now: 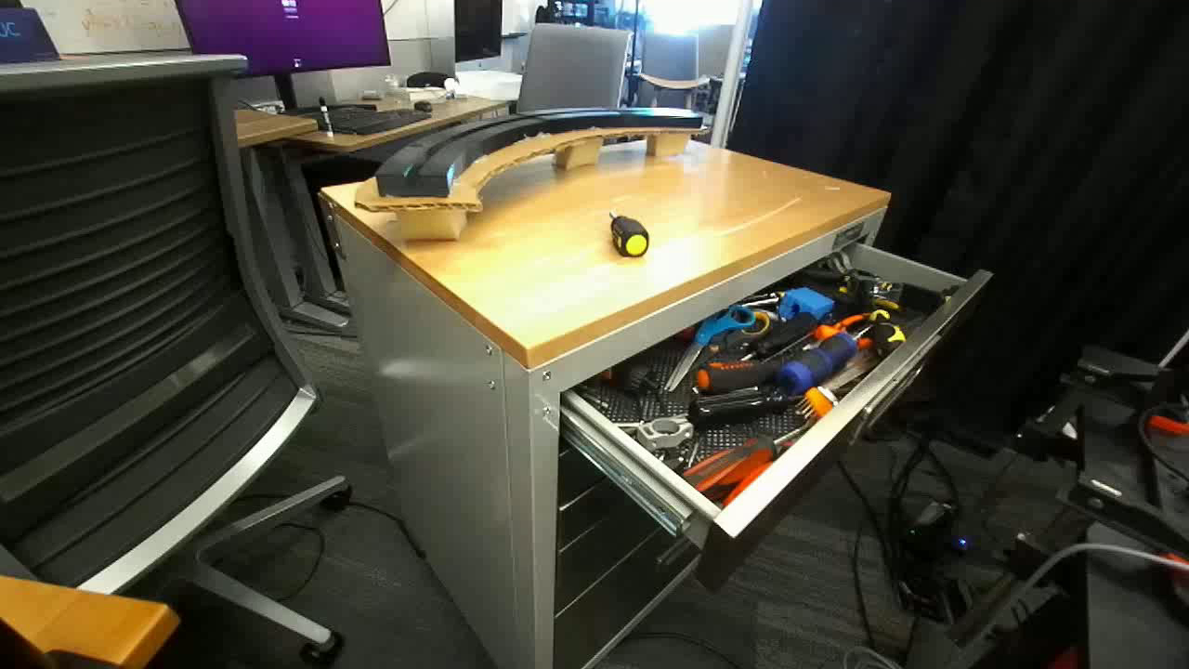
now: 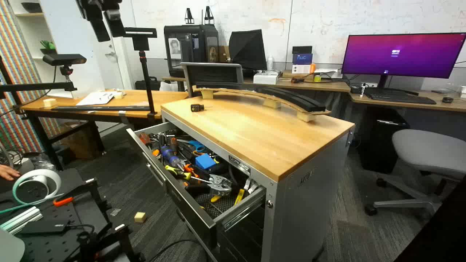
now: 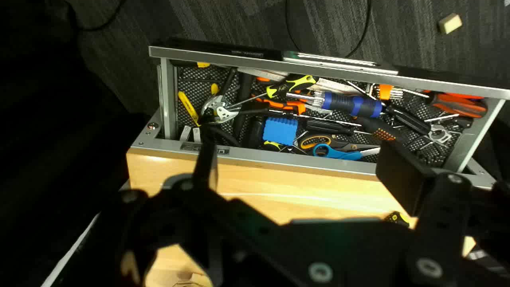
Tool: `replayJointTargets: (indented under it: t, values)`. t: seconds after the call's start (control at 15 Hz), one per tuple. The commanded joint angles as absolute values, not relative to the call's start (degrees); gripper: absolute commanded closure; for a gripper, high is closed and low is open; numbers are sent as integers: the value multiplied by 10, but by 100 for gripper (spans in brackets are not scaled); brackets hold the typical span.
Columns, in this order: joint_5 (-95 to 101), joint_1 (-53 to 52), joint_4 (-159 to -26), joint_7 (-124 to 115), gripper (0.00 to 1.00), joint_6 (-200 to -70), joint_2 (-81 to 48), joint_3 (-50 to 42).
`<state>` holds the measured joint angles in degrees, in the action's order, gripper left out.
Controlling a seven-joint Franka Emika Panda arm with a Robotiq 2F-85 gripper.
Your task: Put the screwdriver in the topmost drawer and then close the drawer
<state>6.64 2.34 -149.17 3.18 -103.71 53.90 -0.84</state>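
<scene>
Fingers (image 3: 402, 175) of the gripper (image 3: 297, 161) are spread wide in the wrist view, over the wooden top (image 3: 303, 205). Past their tips is the top drawer (image 3: 247, 63), pulled out, with lots of tools (image 3: 350, 104) in it. Close to the finger on the right of that view is a bit of black and yellow; it looks like the screwdriver (image 3: 396, 218), but part of it is hidden. In an exterior view, the screwdriver (image 1: 630, 237) lies on its side on the wooden top. In an exterior view, the fingers (image 2: 99, 30) hang high up, and the screwdriver (image 2: 197, 107) is well below them.
</scene>
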Motion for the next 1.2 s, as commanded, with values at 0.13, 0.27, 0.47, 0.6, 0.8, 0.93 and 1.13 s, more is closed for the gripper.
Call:
replayJointTargets:
  t: [0.13,0.27,0.47,0.6,0.8,0.93,1.13]
  values:
    - [69,19,-1487,29,0,-1035,540,-11]
    - [69,19,-1487,29,0,-1035,540,-11]
    - [67,16,-1487,1,0,-1068,501,12]
    - [46,0,-1479,-22,0,-1113,442,30]
    - [22,-20,-1465,-66,0,-1191,345,71]
    - [5,-41,-1452,-73,0,-1255,274,86]
    - [27,-51,-1420,-107,0,-1351,163,126]
